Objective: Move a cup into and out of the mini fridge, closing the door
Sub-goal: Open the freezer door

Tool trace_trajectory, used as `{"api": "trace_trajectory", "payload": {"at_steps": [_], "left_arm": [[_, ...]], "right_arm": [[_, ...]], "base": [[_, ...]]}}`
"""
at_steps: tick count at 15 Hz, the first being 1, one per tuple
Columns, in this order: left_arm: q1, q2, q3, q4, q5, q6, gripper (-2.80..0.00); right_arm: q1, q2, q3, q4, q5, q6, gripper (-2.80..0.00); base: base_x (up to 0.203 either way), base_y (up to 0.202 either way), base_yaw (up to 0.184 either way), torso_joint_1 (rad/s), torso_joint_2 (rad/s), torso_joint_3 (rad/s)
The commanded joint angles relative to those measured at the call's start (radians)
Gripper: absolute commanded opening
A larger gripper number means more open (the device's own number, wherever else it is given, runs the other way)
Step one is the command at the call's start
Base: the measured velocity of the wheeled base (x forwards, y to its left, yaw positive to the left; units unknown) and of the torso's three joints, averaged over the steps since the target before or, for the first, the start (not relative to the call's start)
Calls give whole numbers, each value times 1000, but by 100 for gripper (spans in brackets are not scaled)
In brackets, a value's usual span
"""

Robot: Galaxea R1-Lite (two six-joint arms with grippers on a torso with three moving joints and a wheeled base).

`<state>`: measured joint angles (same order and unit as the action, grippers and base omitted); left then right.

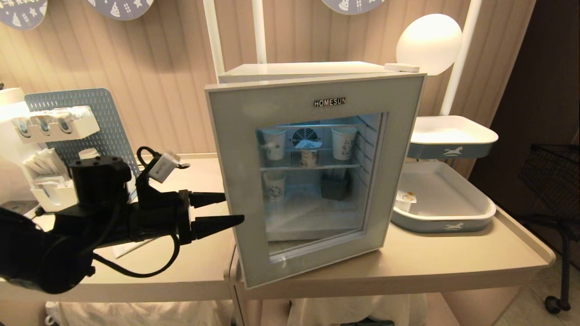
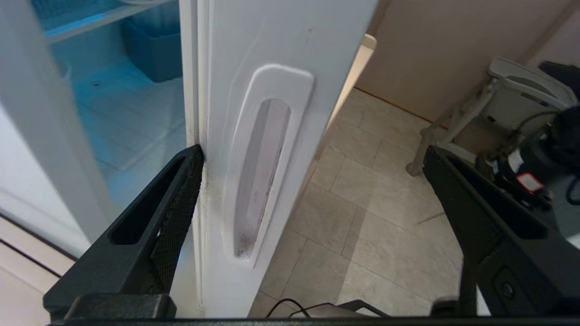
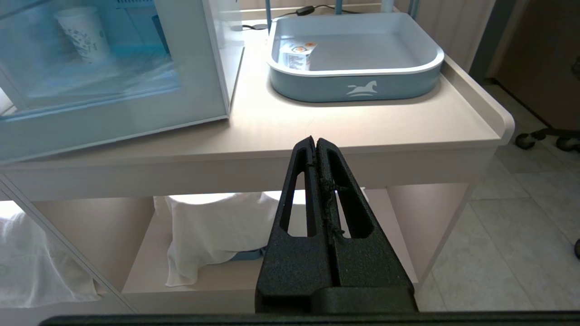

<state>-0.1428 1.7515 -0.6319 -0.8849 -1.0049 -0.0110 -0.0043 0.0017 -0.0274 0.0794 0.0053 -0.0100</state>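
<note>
The mini fridge (image 1: pixel 299 70) stands on the table with its door (image 1: pixel 235 149) slightly ajar, the left edge swung out toward me. The cup (image 1: pixel 308 153), a small tub with a white lid, sits on the upper wire shelf behind the glass. My left gripper (image 1: pixel 231 209) is open and straddles the door's free edge. In the left wrist view the left gripper (image 2: pixel 312 151) has one finger (image 2: pixel 176 203) in the gap between door and cabinet, against the door's white edge (image 2: pixel 272 45) with its recessed handle (image 2: pixel 260 172). My right gripper (image 3: pixel 315 141) hangs shut and empty below the table's front edge.
Paper cups (image 1: pixel 343 142) stand beside the cup and on the fridge floor. A blue-and-white tray (image 1: pixel 446 219) to the fridge's right holds a tub with an orange-marked lid (image 1: pixel 404 198). A pegboard rack (image 1: pixel 68 122) stands at left. A black wire basket (image 1: pixel 557 172) is off the table's right end.
</note>
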Motion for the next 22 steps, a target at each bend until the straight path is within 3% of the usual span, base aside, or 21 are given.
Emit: {"api": "trace_trajectory", "payload": {"at_steps": [1, 5, 6, 9, 11, 14, 18, 22], "left_arm": [[31, -97, 64, -4, -1, 10, 0], [180, -27, 69, -4, 1, 11, 0], [214, 25, 44, -4, 4, 10, -280], [268, 139, -13, -5, 13, 17, -280], [248, 142, -18, -4, 13, 18, -280], [150, 147, -20, -3, 19, 16, -280], [-22, 137, 6, -5, 109, 16, -280], [-60, 61, 62, -3, 112, 15, -280]], "right_arm": [[0, 3, 0, 0, 1, -1, -280], [0, 1, 0, 0, 1, -1, -280], [0, 2, 0, 1, 1, -2, -280], [0, 1, 0, 1, 1, -2, -280], [0, 1, 0, 2, 1, -2, -280], [0, 1, 0, 2, 1, -2, -280], [0, 1, 0, 2, 1, -2, -280], [0, 2, 0, 0, 1, -2, -280]], "base": [[0, 0, 0, 0, 0, 0], [0, 0, 0, 0, 0, 0], [0, 0, 0, 0, 0, 0], [0, 0, 0, 0, 0, 0], [0, 0, 0, 0, 0, 0], [0, 0, 0, 0, 0, 0], [0, 0, 0, 0, 0, 0], [0, 0, 0, 0, 0, 0]]}}
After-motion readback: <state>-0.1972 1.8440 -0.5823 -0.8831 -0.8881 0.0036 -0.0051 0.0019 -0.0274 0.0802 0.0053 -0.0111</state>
